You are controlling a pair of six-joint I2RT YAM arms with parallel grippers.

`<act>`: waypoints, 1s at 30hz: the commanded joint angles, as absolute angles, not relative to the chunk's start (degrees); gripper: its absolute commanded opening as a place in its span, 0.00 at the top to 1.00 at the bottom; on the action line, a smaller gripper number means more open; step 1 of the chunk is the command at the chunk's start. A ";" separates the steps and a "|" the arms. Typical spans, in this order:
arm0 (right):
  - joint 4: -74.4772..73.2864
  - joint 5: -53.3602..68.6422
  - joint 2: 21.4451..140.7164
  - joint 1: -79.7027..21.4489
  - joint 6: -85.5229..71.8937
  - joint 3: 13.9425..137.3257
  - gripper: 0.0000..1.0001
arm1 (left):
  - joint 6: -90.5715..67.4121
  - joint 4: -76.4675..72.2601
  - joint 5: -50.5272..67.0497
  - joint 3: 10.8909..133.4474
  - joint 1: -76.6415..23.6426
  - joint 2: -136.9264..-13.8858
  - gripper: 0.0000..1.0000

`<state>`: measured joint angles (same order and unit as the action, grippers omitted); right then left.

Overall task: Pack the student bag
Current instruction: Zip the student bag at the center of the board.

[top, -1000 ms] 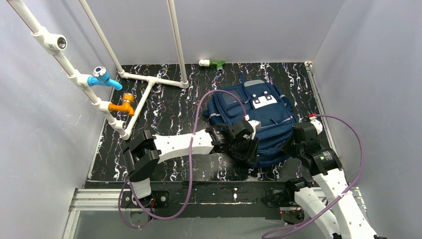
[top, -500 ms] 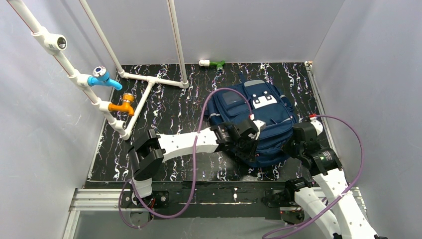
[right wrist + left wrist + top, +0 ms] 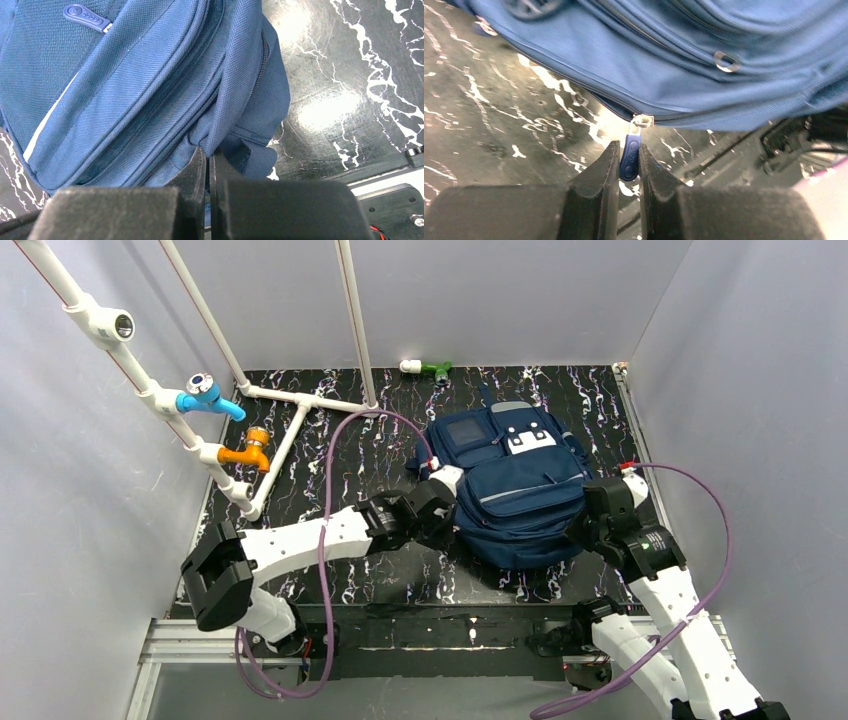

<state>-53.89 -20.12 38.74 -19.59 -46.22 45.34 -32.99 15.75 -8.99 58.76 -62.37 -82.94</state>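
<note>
The navy blue student bag [image 3: 515, 490] lies flat on the black marbled table, white patch toward the back. My left gripper [image 3: 447, 512] is at the bag's left side, shut on a blue zip pull [image 3: 630, 157] that hangs from a silver slider [image 3: 640, 121] on the bag's side zip [image 3: 589, 85]. My right gripper [image 3: 590, 527] is at the bag's near right corner, shut on a fold of the bag's fabric [image 3: 225, 132]. A second blue zip pull [image 3: 86, 17] shows on a front pocket in the right wrist view.
A white pipe frame [image 3: 290, 405] with a blue valve [image 3: 210, 395] and an orange valve [image 3: 250, 452] stands at the left. A green-and-white fitting [image 3: 427, 367] lies at the back. Grey walls close in on all sides. Purple cables [image 3: 335, 465] loop over the arms.
My left gripper has pulled leftward from the bag's near edge to its left side, zip pull in it. The bag's near flap now lies flat and closed. The right gripper has kept its hold.
</note>
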 commanded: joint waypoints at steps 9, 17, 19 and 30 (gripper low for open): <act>-50.07 -32.18 38.27 -18.46 -41.71 51.89 0.99 | -24.08 27.37 -19.20 68.91 -46.03 -93.57 1.00; -44.61 -15.87 42.36 -18.46 -33.93 50.84 0.90 | -24.03 25.05 -7.07 68.66 -44.84 -94.56 1.00; -47.49 -11.50 45.17 -18.46 -34.21 51.01 0.49 | -24.81 23.65 -1.64 68.05 -44.82 -93.49 1.00; -63.35 -0.45 41.18 -18.46 -44.96 48.00 0.03 | -28.51 20.20 5.25 66.54 -45.15 -92.99 1.00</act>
<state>-57.21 -5.26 45.60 -18.72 -38.70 49.71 -27.59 20.38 2.24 67.70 -45.06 -96.09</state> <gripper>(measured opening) 0.983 0.131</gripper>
